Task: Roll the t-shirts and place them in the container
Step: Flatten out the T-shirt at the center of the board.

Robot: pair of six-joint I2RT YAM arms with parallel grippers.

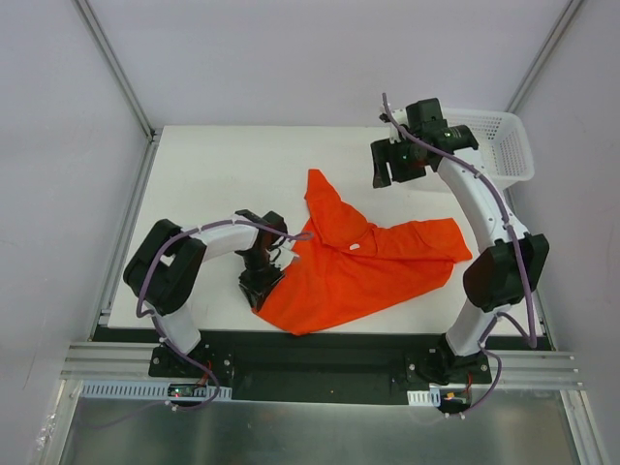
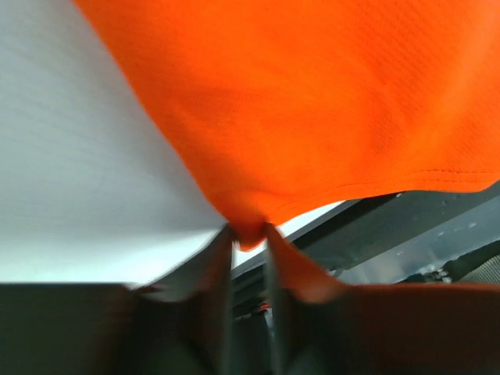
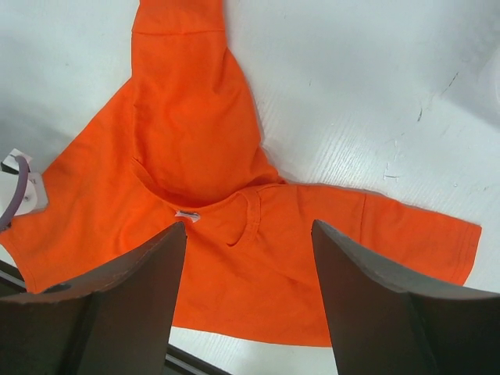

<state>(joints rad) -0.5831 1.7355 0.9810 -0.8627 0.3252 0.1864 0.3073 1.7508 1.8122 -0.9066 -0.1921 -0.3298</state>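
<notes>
The orange-red t-shirt (image 1: 363,263) lies crumpled on the white table, one sleeve folded up toward the middle. My left gripper (image 1: 260,281) is at the shirt's left corner and is shut on a pinch of its fabric (image 2: 248,228). My right gripper (image 1: 395,170) hangs high above the table's back right, open and empty. In the right wrist view the shirt (image 3: 226,234) shows below, with its collar and white label between the wide-apart fingers (image 3: 141,305).
A white mesh basket (image 1: 504,145) stands at the back right corner, behind my right arm. The table's near edge and the black rail (image 1: 329,349) run just below the shirt's hem.
</notes>
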